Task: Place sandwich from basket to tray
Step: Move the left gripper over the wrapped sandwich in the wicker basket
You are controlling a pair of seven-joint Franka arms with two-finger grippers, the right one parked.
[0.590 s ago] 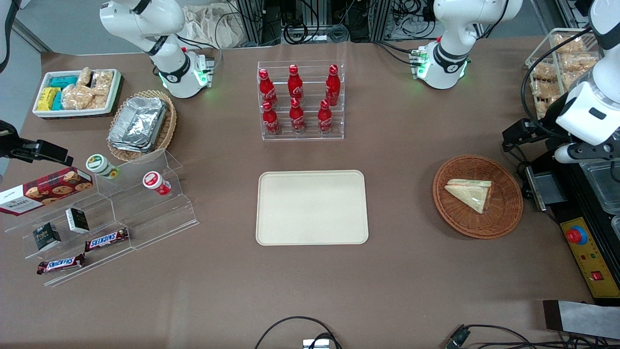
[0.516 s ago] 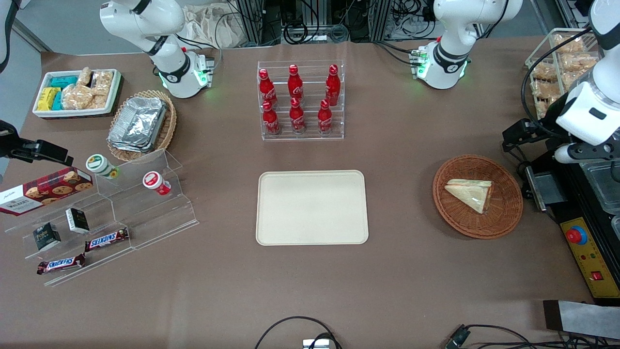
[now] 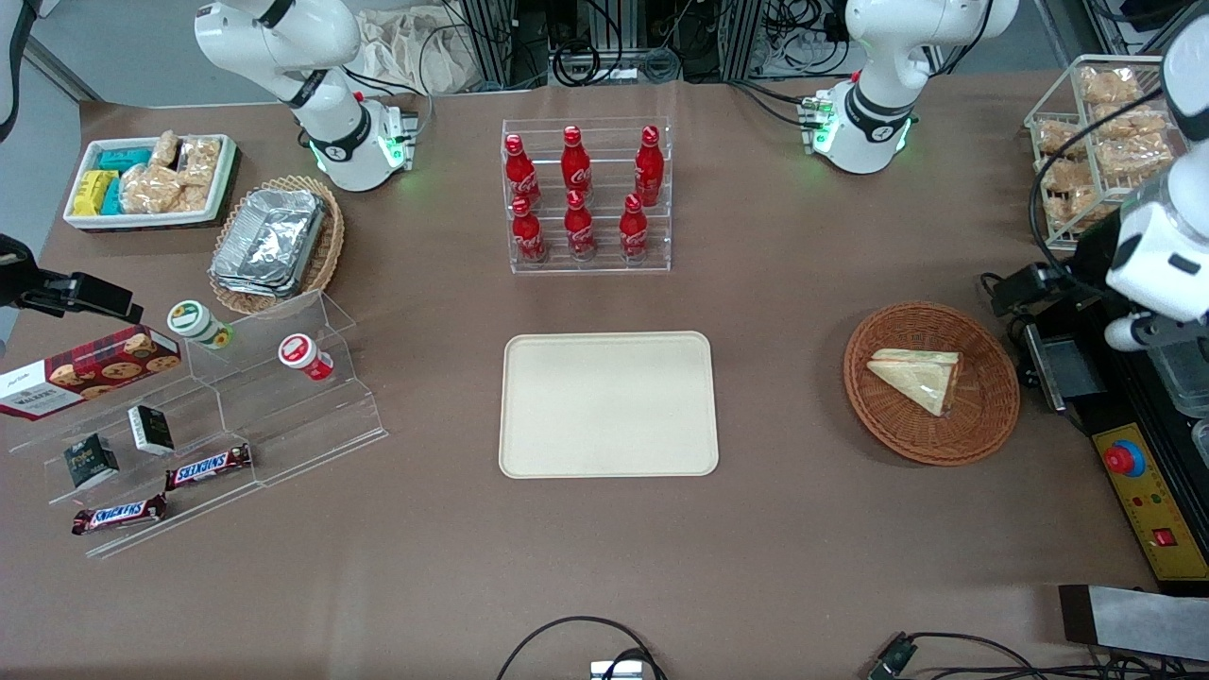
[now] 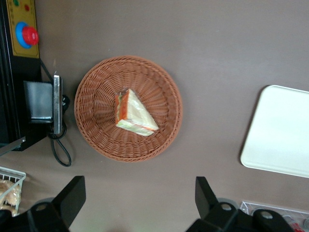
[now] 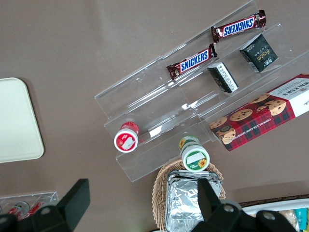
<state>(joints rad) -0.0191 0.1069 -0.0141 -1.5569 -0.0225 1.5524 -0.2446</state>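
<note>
The sandwich (image 3: 918, 377), a wrapped pale wedge with orange and green at its cut edge, lies in the round reddish-brown wicker basket (image 3: 878, 416) toward the working arm's end of the table. The wrist view shows the same sandwich (image 4: 134, 113) and basket (image 4: 96, 87) from above. My gripper (image 4: 137, 193) hovers high over bare table beside the basket, farther from the front camera than it, open wide with nothing between its fingers. In the front view the gripper (image 3: 1031, 283) hangs above the table edge. The cream tray (image 3: 608, 404) lies empty mid-table.
A black metal block (image 3: 1063, 370) and a yellow emergency-stop box (image 3: 1138, 491) sit just beside the basket. A wire rack of bagged snacks (image 3: 1096, 142) stands at that end. A clear rack of red bottles (image 3: 586, 194) stands farther from the front camera than the tray.
The left arm and its gripper have shifted slightly nearer the front camera and outward toward its end of the table. Sandwich, basket and tray have not moved.
</note>
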